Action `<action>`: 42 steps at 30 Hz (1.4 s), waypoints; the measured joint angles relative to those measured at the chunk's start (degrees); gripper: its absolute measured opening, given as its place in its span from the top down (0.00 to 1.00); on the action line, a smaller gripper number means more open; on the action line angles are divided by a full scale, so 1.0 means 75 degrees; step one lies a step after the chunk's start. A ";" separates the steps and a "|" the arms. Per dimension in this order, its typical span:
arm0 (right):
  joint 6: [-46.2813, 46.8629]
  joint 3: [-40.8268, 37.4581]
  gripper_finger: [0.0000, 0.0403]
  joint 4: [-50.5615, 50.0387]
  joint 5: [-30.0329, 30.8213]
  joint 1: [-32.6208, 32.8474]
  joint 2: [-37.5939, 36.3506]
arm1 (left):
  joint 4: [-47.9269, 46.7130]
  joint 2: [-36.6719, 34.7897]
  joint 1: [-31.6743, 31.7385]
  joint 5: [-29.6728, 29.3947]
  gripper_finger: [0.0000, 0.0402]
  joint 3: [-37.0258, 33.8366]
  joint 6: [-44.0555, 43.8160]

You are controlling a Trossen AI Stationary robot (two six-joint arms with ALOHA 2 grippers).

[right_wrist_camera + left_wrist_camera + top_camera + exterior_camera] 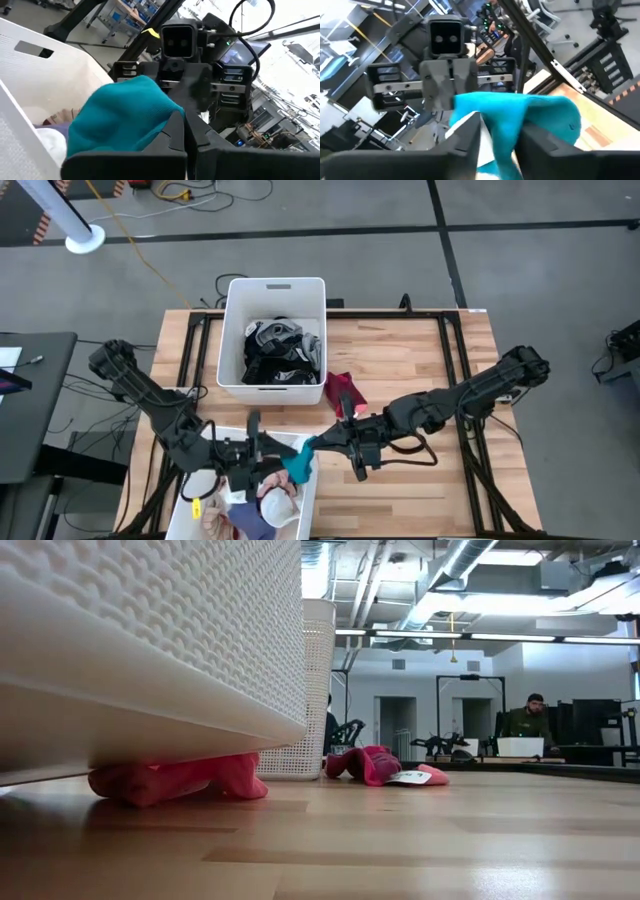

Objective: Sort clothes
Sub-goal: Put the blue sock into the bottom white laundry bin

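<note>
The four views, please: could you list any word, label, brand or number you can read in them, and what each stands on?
No text can be read in any view.
White tag on the maroon garment on the table: any print is too small to read.
Screens and equipment in the room behind: too blurred to read.

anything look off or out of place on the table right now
Yes. The near white bin sits on a pink garment, pinned under its edge, so the bin looks tipped. A maroon garment lies loose on the table beside the far bin. Both hands grip one teal garment.
</note>
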 joint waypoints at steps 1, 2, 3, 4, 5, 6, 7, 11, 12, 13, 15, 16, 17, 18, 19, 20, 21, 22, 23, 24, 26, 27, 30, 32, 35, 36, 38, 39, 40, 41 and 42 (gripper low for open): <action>0.0043 0.0000 1.00 -0.0013 0.0000 0.0000 0.0000 | -0.0035 0.0024 -0.0008 0.0011 0.84 0.0000 0.0077; 0.0070 0.0000 1.00 -0.0049 0.0000 0.0000 0.0000 | -0.0053 0.0027 -0.0043 0.0008 0.89 0.0000 0.0153; 0.0092 0.0000 1.00 -0.0096 0.0000 0.0000 0.0000 | -0.0043 0.0027 -0.0069 0.0008 0.94 0.0000 0.0233; 0.0122 0.0000 1.00 -0.0153 0.0000 0.0000 0.0000 | -0.0028 0.0018 -0.0091 0.0001 0.97 0.0000 0.0305; 0.0187 0.0000 1.00 -0.0226 0.0000 0.0000 0.0000 | 0.0008 0.0013 -0.0114 0.0000 0.98 0.0000 0.0376; 0.0257 0.0000 1.00 -0.0298 0.0000 0.0000 0.0000 | 0.0041 0.0012 -0.0145 -0.0003 0.98 0.0000 0.0425; 0.0327 0.0000 1.00 -0.0361 0.0000 0.0000 0.0000 | 0.0043 0.0012 -0.0188 -0.0027 0.98 0.0000 0.0471; 0.0592 0.0000 0.98 -0.0500 0.0006 0.0000 0.0000 | 0.0116 0.0012 -0.0426 -0.0489 0.99 0.0009 0.0961; 0.0623 0.0000 0.97 -0.0503 0.0006 0.0000 0.0000 | 0.0073 0.0012 -0.0497 -0.0576 0.99 0.0052 0.1042; 0.0629 0.0000 0.95 -0.0509 0.0009 0.0004 0.0000 | 0.0034 0.0012 -0.0575 -0.0698 0.99 0.0097 0.1070; 0.0634 0.0000 0.90 -0.0515 0.0016 0.0024 0.0000 | -0.0121 0.0012 -0.0707 -0.0873 0.99 0.0202 0.1084; 0.0650 0.0000 0.87 -0.0540 0.0021 0.0026 0.0000 | -0.0198 0.0012 -0.0778 -0.0912 0.99 0.0262 0.1084; 0.0670 0.0000 0.84 -0.0550 0.0029 0.0023 -0.0003 | -0.0311 0.0012 -0.0855 -0.1020 0.99 0.0334 0.1073; 0.0723 0.0000 0.82 -0.0565 0.0041 0.0023 -0.0003 | -0.0465 0.0012 -0.0945 -0.1159 0.99 0.0402 0.1062; 0.0791 0.0000 0.79 -0.0620 0.0118 0.0023 -0.0003 | -0.0630 0.0009 -0.1043 -0.1317 1.00 0.0480 0.1024; 0.0824 0.0000 0.76 -0.0699 0.0254 0.0023 -0.0006 | -0.0821 0.0009 -0.1136 -0.1452 1.00 0.0564 0.0962; 0.0837 0.0000 0.73 -0.0794 0.0421 0.0023 -0.0006 | -0.1044 0.0009 -0.1231 -0.1540 1.00 0.0644 0.0857; 0.0851 0.0000 0.71 -0.0913 0.0620 0.0023 -0.0006 | -0.1275 0.0007 -0.1321 -0.1648 1.00 0.0713 0.0711; 0.0854 -0.0001 0.68 -0.1035 0.0829 0.0026 -0.0006 | -0.1471 0.0004 -0.1391 -0.1696 1.00 0.0764 0.0532; 0.0885 -0.0004 0.66 -0.1140 0.1041 0.0050 -0.0006 | -0.1672 0.0004 -0.1456 -0.1714 1.00 0.0810 0.0328; 0.1032 -0.0006 0.62 -0.1333 0.1448 0.0082 -0.0006 | -0.2186 0.0004 -0.1557 -0.1734 1.00 0.0899 -0.0158; 0.1099 -0.0006 0.60 -0.1451 0.1633 0.0085 -0.0006 | -0.2473 0.0004 -0.1599 -0.1734 1.00 0.0947 -0.0460; 0.1335 -0.0006 0.57 -0.1902 0.2088 0.0087 -0.0049 | -0.3296 0.0001 -0.1649 -0.1681 1.00 0.0988 -0.1407; 0.1533 -0.0006 0.57 -0.2167 0.2306 0.0072 -0.0066 | -0.3791 0.0001 -0.1646 -0.1461 1.00 0.0985 -0.2021; 0.1837 -0.0009 0.57 -0.2617 0.2592 0.0044 -0.0120 | -0.4190 0.0001 -0.1618 -0.0913 1.00 0.0985 -0.2741; 0.1938 -0.0009 0.57 -0.2727 0.2669 0.0023 -0.0122 | -0.4221 0.0001 -0.1592 -0.0719 1.00 0.0965 -0.2902; 0.2161 -0.0009 0.57 -0.3085 0.2834 -0.0009 -0.0152 | -0.4319 0.0001 -0.1527 -0.0273 1.00 0.0917 -0.3147; 0.2288 -0.0009 0.57 -0.3272 0.2866 -0.0016 -0.0159 | -0.4389 0.0004 -0.1497 -0.0071 1.00 0.0912 -0.3269; 0.2435 -0.0009 0.57 -0.3424 0.2888 -0.0057 -0.0164 | -0.4459 0.0007 -0.1469 0.0086 1.00 0.0912 -0.3414; 0.2592 -0.0009 0.57 -0.3583 0.2894 -0.0090 -0.0170 | -0.4523 0.0007 -0.1423 0.0220 1.00 0.0912 -0.3537; 0.2766 -0.0009 0.57 -0.3754 0.2897 -0.0109 -0.0175 | -0.4591 0.0007 -0.1372 0.0332 1.00 0.0912 -0.3654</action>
